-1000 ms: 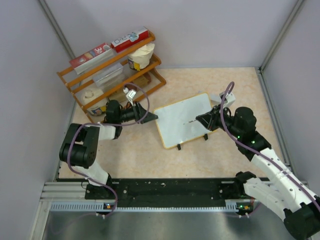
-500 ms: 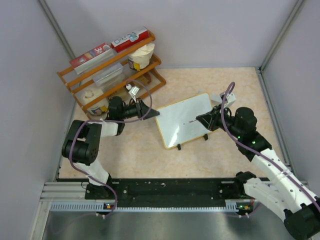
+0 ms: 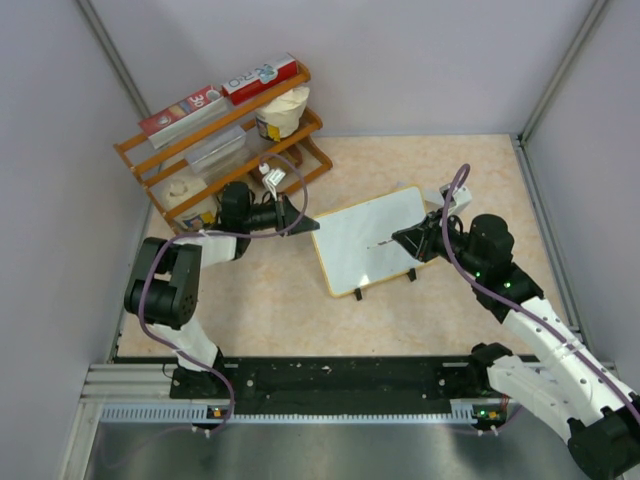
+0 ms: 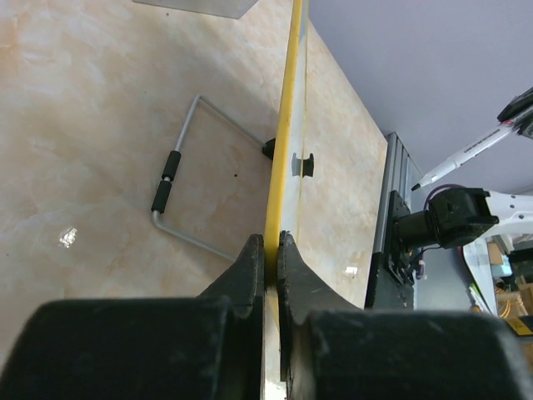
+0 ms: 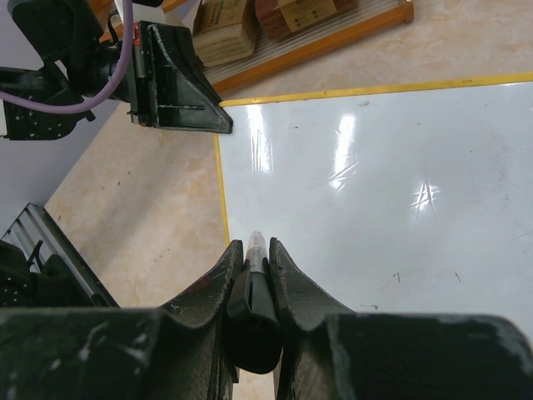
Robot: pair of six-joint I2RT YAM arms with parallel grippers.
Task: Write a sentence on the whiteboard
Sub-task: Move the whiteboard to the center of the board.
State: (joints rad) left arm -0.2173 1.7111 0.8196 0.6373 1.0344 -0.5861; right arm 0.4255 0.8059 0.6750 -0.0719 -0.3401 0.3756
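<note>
A: Top view?
B: Whiteboard noted propped on the worktop. Left end effector is at its left edge, right end effector over its right half.
A: Left wrist?
B: Fingers are clamped on the whiteboard's yellow edge.
A: Right wrist?
B: Marker is gripped, tip over the whiteboard; contact cannot be told.

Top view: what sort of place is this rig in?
Probably a lab test cell: plain grey partition walls enclose the table, an aluminium rail edges its near side, and an orange rack holds boxed groceries.
</note>
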